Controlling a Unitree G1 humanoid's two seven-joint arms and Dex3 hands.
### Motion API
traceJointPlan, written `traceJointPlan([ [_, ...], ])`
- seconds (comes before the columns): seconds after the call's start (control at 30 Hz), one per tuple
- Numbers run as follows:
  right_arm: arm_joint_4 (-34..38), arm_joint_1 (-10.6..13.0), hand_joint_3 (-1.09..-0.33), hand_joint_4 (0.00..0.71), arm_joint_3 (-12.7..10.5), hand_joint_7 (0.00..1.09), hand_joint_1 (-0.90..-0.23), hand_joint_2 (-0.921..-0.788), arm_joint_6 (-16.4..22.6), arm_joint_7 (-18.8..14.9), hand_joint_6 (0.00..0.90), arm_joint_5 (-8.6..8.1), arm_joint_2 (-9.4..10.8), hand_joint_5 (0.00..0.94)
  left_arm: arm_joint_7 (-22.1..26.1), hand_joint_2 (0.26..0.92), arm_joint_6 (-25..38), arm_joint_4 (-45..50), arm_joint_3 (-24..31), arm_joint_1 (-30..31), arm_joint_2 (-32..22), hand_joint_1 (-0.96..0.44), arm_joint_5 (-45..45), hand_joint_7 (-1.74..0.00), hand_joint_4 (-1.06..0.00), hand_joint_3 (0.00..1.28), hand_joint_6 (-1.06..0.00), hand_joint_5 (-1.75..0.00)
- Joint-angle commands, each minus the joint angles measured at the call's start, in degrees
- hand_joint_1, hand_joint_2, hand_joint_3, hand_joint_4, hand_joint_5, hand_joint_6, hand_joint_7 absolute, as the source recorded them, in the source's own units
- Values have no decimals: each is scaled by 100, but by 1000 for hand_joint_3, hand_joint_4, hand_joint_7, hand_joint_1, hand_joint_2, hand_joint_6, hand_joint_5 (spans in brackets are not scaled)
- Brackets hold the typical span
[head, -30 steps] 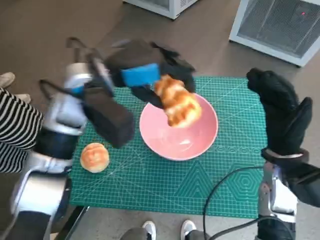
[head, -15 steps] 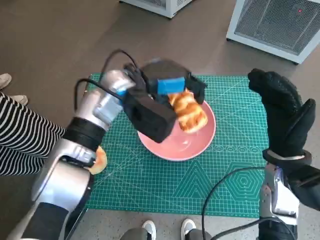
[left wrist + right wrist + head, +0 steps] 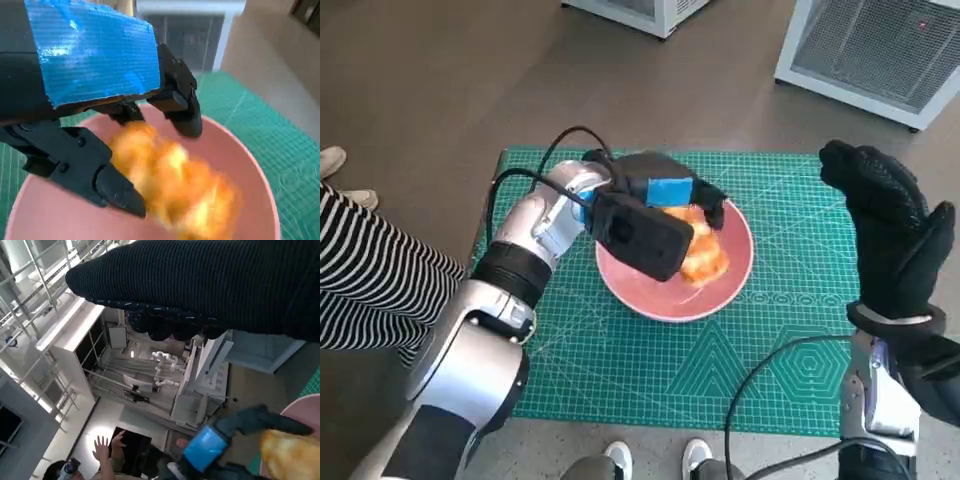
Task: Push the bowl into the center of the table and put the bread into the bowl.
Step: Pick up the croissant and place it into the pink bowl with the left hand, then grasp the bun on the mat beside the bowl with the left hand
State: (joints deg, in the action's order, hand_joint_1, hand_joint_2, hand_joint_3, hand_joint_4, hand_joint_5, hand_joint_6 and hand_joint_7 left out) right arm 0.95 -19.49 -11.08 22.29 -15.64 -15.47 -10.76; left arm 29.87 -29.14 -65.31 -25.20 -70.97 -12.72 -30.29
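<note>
Your bread (image 3: 700, 250) has dropped lower, now inside the one pink bowl (image 3: 735, 285).
One loaf shows; the left robot hand (image 3: 665, 195) is letting it go, the right robot hand (image 3: 890, 235) hangs open beside the counter (image 3: 620, 360).

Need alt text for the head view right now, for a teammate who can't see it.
The left hand is letting go of a golden bread low inside the pink bowl on the green mat. The gloved right hand is raised at the mat's right edge, holding nothing.
</note>
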Motion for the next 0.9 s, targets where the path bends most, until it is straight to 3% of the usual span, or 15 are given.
traceJointPlan([
  [0.03, -24, 99, -720, 135, 7, 501, -704, -921, -133, 79, 38, 57, 5, 0, 317, 770, 66, 351, 176, 77, -214, -50, 266, -76, -178, 3, -329, -12],
  [0.27, -84, 107, -721, 135, 42, 502, -700, -921, -150, 136, 37, 90, 28, 0, 883, 754, 160, 1079, 568, 310, -751, -164, 774, -19, -105, 2, -266, -1],
  [0.6, -85, 122, -724, 135, 85, 504, -692, -921, -81, 159, 37, 112, 58, 0, 1766, 759, 750, 2978, 1387, 976, -1936, -151, 1667, -1, -70, 4, -219, 0],
  [0.9, -45, 131, -726, 132, 110, 504, -695, -921, -21, 142, 36, 104, 69, 0, 2047, 768, 1047, 4447, 2053, 1955, -3001, -276, 2161, -1, -63, 8, -200, -1],
])
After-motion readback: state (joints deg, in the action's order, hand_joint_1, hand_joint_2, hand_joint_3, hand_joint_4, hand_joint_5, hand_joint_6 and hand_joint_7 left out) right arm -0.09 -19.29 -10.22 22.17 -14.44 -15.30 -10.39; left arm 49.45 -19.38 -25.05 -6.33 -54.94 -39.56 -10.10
